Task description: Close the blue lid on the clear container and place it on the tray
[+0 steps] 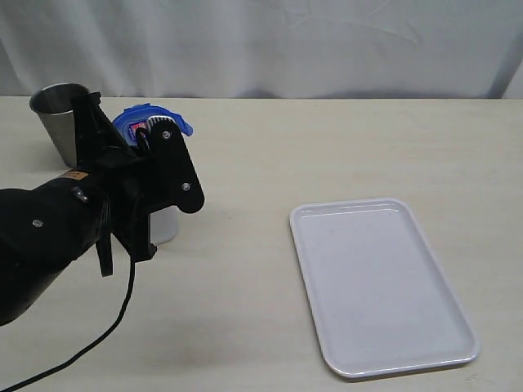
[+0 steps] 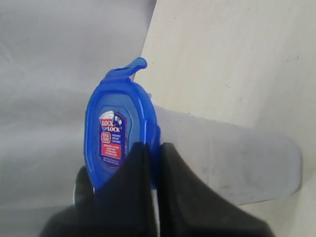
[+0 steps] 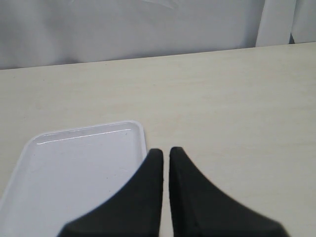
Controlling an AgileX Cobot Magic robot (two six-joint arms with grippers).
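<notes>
- Pincer of the left arm is clenched on the edge of the blue lid, with a black finger on either face of its rim.
- Blue lid sits on the mouth of the clear container; its red-and-white sticker faces away from the container, and one snap tab sticks out from the rim, unlatched.
- Clear container stands on the worktop at the left, mostly hidden behind the left arm, with only its lower wall showing in the exterior view.
- Tray lies flat at the right, well apart from the container and bare.
- Right pincer is clenched on nothing, above the worktop in front of the tray.
- Grey metal cup stands behind the left arm, near the container.
</notes>
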